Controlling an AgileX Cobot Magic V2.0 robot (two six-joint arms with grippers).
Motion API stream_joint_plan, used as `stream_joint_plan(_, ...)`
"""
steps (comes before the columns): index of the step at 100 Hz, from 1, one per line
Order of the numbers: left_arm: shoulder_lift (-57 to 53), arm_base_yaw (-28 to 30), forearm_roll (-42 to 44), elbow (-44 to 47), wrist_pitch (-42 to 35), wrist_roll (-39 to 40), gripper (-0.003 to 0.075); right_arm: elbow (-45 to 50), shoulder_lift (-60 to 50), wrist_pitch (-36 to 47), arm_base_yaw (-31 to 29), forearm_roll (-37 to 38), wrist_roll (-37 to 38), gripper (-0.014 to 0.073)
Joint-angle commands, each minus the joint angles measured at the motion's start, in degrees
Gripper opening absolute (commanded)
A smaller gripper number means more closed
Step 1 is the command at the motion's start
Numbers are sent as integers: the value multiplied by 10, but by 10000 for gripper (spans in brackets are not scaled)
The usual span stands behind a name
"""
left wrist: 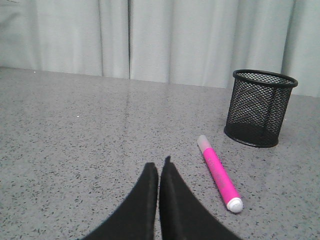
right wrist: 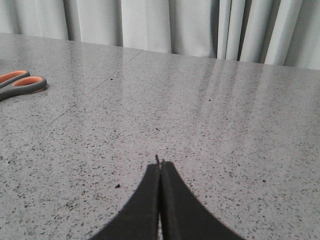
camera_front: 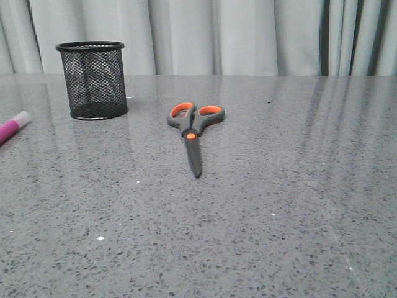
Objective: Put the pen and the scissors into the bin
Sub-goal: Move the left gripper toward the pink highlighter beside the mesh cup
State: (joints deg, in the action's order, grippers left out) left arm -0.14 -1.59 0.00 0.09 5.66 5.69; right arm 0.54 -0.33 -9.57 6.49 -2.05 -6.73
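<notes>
- Table (camera_front: 291, 205): grey speckled stone-like slab, glossy, mirroring the pale pleated curtain (camera_front: 248, 34) hanging behind its far edge.
- Bin (camera_front: 92, 80): black wire-mesh cylinder with solid rim and base, standing upright near the far-left corner; see-through, nothing visible inside.
- Scissors (camera_front: 193, 131): lying flat about mid-width of the table, toward the far edge, well right of the bin and apart from it; grey handles with orange-lined oval loops pointing to the far edge, orange pivot dot, dark tapered blades closed and pointing to the near edge.
- Pen (left wrist: 219, 173): slim magenta cylinder with pale translucent cap, lying flat by the left edge, nearer than the bin and clear of it; capped end turned toward the bin, other end rounded and whitish. Only the cap end and a bit of pink seen in the front view, cut by the picture edge.
- Left gripper (left wrist: 159, 167): matte black curved fingers pressed together, tips meeting, holding nothing; held above the table, short of the pen, not touching it.
- Right gripper (right wrist: 159, 167): same black tapered fingers, closed tip to tip, empty, over bare table; scissor loops far off to the side.
</notes>
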Motion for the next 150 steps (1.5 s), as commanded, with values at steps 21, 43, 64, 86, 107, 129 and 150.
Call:
stream_joint_plan(21,-15,-5,-7,13,-44,4,-22,10,-13,46,-3,5,-1,-69)
stream_joint_plan(43,-15,-5,-7,13,-44,4,-22,10,-13,47,-3,5,-1,-69)
stream_joint_plan(64,-15,-5,-7,13,-44,4,-21,10,-13,47,-3,5,-1,-69)
stream_joint_plan(86,-15,-5,-8,13,-46,4,-22,10,-13,61,-3,5,-1,-69)
stream_joint_plan(107,-15,-5,-57,13,-47,4,-22,10,-13,96,-3,-51,-1,-69)
stream_joint_plan(129,-15,-5,-215,13,-48,4,-22,10,-13,137,-3,-218,-1,-69)
stream_joint_plan(150,-15,-5,-350,8,-48,4,-22,8,-13,141,-3,-319,-1,-69)
